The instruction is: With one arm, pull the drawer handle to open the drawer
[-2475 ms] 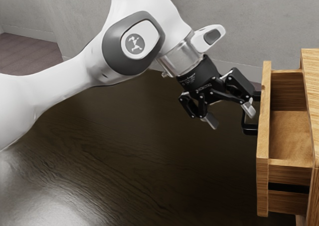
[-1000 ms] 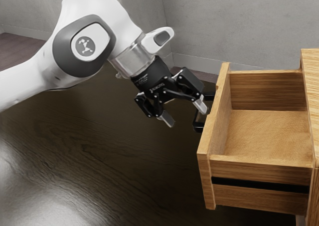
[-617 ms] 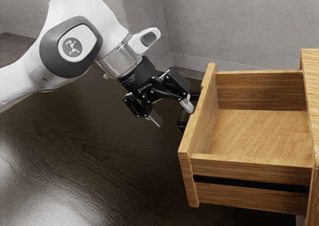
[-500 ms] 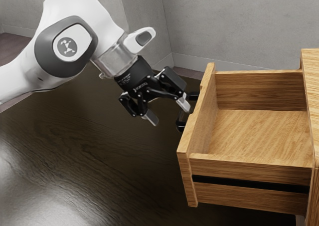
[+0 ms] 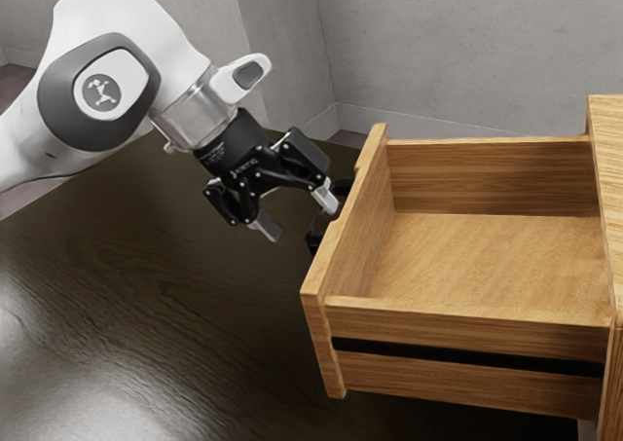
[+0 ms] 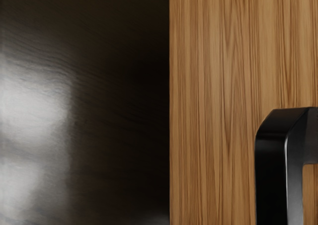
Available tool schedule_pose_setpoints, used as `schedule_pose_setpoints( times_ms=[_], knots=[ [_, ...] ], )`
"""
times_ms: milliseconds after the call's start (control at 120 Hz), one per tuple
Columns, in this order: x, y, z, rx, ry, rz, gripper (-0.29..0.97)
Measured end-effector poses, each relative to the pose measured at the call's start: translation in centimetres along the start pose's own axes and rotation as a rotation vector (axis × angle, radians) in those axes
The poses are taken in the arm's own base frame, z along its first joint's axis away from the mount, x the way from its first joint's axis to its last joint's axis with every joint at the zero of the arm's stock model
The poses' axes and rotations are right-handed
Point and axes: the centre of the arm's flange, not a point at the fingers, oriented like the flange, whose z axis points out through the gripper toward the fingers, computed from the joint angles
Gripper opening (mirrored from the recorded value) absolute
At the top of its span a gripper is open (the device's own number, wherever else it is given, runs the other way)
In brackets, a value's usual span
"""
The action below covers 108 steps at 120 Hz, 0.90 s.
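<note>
The drawer (image 5: 352,229) stands far out of the wooden cabinet (image 5: 606,159) at the exterior view's right edge, its bare wooden bottom open to view. Its front panel hangs above the dark desk (image 5: 146,314), well in from the desk's near edge. A dark groove runs along the drawer's near side wall.

The black handle (image 5: 314,238) sits on the outer face of the front panel. The gripper (image 5: 297,215) is right at it with its fingers spread wide. One finger (image 5: 327,199) is against the handle and the other is apart from it, over bare desk.

In the wrist view, the handle (image 6: 278,170) stands out from the drawer's grained front (image 6: 218,86), with glossy desk (image 6: 74,86) beside it. A grey wall (image 5: 467,42) rises behind the cabinet.
</note>
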Motion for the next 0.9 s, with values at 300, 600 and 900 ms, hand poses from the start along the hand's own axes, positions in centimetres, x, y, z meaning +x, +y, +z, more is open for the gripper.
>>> schedule_pose_setpoints(
  times_ms=[300, 600, 900],
  knots=[
    [0.3, -0.7, -0.5, 0.004, 0.008, -0.01, 0.68],
    [0.0, -0.7, -1.2, -0.006, 0.015, -0.007, 0.68],
    [-0.8, -0.2, -3.7, -0.004, 0.044, 0.02, 0.68]
  ],
)
